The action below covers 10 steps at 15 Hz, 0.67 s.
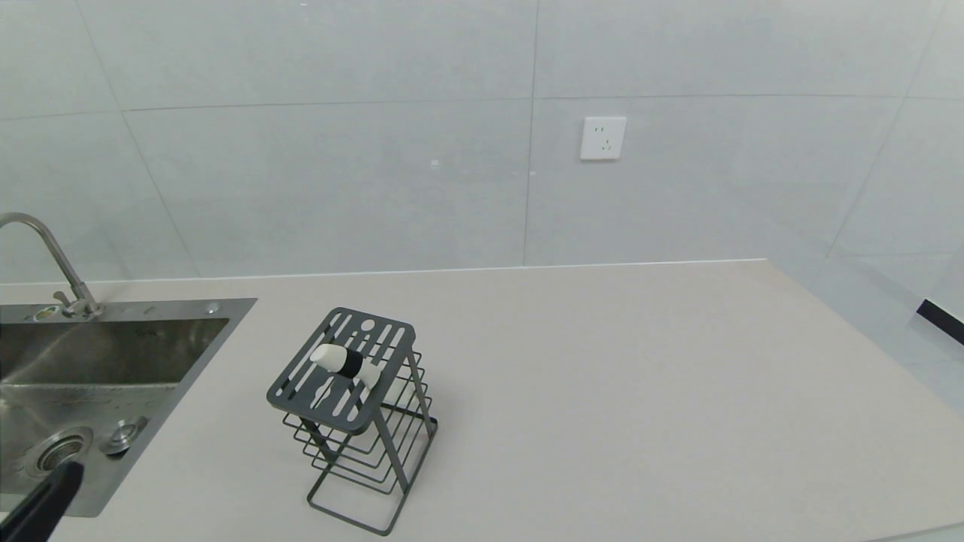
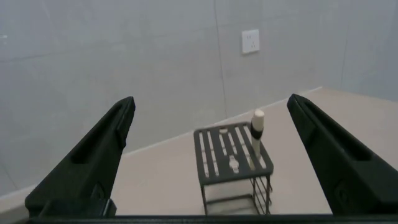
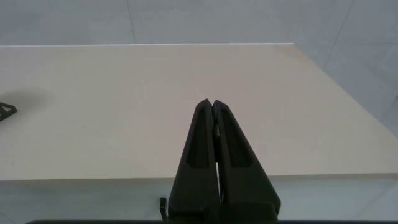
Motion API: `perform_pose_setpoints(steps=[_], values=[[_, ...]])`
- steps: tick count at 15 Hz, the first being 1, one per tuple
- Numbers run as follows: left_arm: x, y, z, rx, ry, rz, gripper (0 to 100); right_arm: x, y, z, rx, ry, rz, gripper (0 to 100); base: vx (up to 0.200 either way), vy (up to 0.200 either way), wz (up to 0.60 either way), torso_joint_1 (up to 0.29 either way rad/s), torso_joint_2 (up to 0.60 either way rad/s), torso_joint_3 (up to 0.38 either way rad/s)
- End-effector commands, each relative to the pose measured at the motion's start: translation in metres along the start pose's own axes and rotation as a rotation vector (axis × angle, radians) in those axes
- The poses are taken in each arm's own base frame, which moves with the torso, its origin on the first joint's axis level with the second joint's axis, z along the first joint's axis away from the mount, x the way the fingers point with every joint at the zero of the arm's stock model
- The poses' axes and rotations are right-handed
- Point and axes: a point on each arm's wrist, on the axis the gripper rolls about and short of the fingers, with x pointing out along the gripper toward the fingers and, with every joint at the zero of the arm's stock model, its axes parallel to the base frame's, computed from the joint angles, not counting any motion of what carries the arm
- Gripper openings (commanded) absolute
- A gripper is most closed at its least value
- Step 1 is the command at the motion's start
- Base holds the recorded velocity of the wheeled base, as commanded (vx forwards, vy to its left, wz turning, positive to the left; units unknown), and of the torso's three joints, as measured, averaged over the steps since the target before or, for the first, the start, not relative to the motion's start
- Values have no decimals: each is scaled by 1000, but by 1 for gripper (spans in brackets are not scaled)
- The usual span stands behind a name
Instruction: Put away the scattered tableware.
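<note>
A dark grey wire rack [image 1: 354,429] is set on the pale bench [image 1: 640,391]; a white-handled utensil [image 1: 343,363] with a black band is lodged in one slot of the rack's slotted top plate, with its handle sticking out at a slant; the part below the plate cannot be made out. To the left of the rack a steel sink [image 1: 226,309] is sunk into the bench, with a curved tap [image 1: 45,241] at its far edge and a round drain [image 1: 64,452] in its floor. Behind the rack and to its right, a white wall socket [image 1: 602,138] is fixed on the grey tiled wall [image 1: 339,188]. The left hand [image 2: 211,106] is held apart from the rack and turned towards it, its fingers spread wide; the rack and the utensil are framed in the gap. The right hand [image 3: 212,107] is held above the bench well to the right of the rack, its fingers pressed together; a corner of the rack's foot is caught at the edge of the right wrist view.
</note>
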Motion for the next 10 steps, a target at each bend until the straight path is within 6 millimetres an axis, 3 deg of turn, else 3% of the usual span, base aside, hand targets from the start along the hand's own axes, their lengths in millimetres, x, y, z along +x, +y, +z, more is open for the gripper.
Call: perform_pose_setpoints(steps=[1, 4, 6, 10], values=[[-51, -22, -18, -12, -46, -23, 100, 0, 0, 0, -2, 2, 1, 0, 0, 0, 0, 0, 0, 0], [-58, -25, -37, -44, 54, 5, 100, 0, 0, 0, -2, 2, 1, 0, 0, 0, 0, 0, 0, 0], [-63, -22, -61, -96, 289, 242, 100, 0, 0, 0, 0, 2, -2, 0, 0, 0, 0, 0, 0, 0], [-64, -20, -65, -75, 329, 365, 100, 0, -1, 0, 6, 4, -56, 0, 0, 0, 0, 0, 0, 0]])
